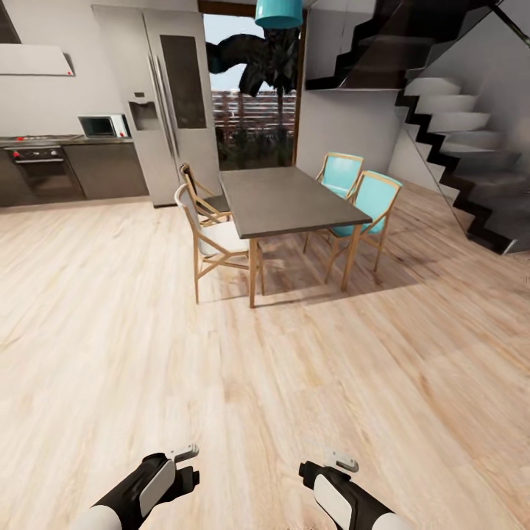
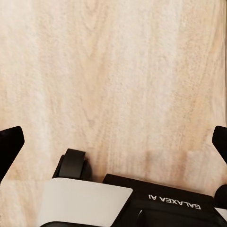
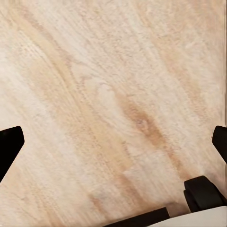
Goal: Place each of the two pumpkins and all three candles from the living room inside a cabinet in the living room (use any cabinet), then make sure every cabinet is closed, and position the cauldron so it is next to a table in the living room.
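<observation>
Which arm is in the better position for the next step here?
Neither yet. The left gripper and right gripper both hang low over bare wood floor, open and empty. Ahead stands a dining table with chairs.

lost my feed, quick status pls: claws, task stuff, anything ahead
Left claw open, empty. Right claw open, empty. Both over bare plank floor. Dining table and chairs ahead, fridge beyond.

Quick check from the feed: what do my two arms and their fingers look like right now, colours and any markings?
Both arms are glossy black with white shell panels and pale grey end pieces: left gripper, right gripper. In the wrist views the black fingers taper at the picture edges. The left wrist view shows white "GALAXEA AI" lettering on a black body. No cables visible.
</observation>
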Controlling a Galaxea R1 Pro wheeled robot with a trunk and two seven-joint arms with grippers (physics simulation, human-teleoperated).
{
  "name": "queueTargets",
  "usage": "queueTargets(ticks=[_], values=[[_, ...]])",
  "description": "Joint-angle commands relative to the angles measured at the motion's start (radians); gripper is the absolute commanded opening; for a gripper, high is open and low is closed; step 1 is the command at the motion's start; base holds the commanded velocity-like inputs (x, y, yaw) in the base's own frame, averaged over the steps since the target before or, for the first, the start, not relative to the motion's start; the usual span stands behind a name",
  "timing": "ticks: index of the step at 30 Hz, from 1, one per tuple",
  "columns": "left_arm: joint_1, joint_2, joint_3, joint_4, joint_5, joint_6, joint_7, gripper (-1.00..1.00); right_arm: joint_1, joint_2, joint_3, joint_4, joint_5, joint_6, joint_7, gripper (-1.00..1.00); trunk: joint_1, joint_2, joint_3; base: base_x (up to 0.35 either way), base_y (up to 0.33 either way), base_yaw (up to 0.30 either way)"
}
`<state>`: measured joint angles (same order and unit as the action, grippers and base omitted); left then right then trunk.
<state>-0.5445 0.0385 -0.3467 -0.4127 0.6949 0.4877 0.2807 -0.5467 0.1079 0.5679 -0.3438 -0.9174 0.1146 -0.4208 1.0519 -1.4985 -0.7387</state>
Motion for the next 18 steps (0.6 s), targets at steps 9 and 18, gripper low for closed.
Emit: queueTargets(ticks=[9,18], values=[[0.0,0.001,-0.008,-0.003,0.011,0.003,0.009,1.0,-0.001,-0.001,0.009,0.0,-0.003,0.005,-0.006,1.0,0.0,0.0,-0.004,0.0,0.0,-0.272],[0.0,0.001,-0.007,-0.003,0.011,0.003,0.009,1.0,-0.001,-0.001,0.009,0.005,-0.003,-0.011,-0.006,1.0,0.0,0.0,-0.009,0.0,0.0,-0.273]])
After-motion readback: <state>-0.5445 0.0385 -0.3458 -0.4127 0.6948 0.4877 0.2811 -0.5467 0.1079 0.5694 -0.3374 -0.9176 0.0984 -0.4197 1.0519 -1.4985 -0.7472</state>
